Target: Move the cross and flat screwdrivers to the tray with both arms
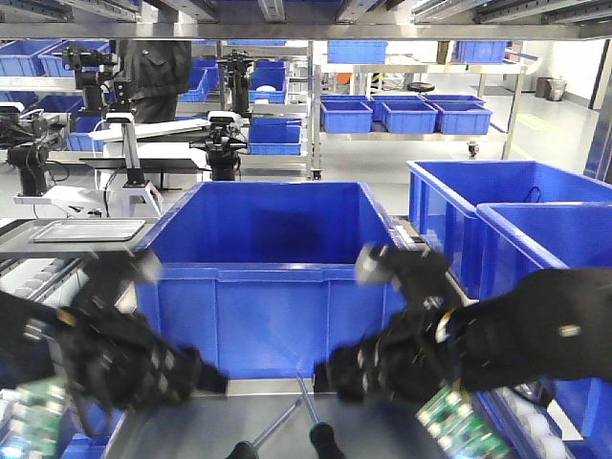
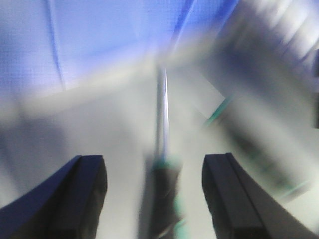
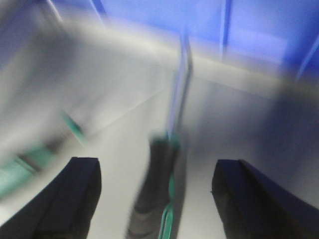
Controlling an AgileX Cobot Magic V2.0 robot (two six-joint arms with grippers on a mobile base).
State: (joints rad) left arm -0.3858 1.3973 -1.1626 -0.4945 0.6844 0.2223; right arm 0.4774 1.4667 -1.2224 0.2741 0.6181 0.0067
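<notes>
As both grippers lined up to grab, left gripper (image 2: 154,199) & right gripper (image 3: 157,199) stood spread wide, one screwdriver handle (image 2: 162,199) betw. each pair of fingers (image 3: 82,199).

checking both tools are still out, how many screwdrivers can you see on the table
2. In the front view, both lie on the grey table before the blue bin: the left screwdriver with shaft angled up-right, the right screwdriver beside it. Handles are partly cut off.

Front view over both arms; wrist views close above tabletop (image 1: 191,421).
</notes>
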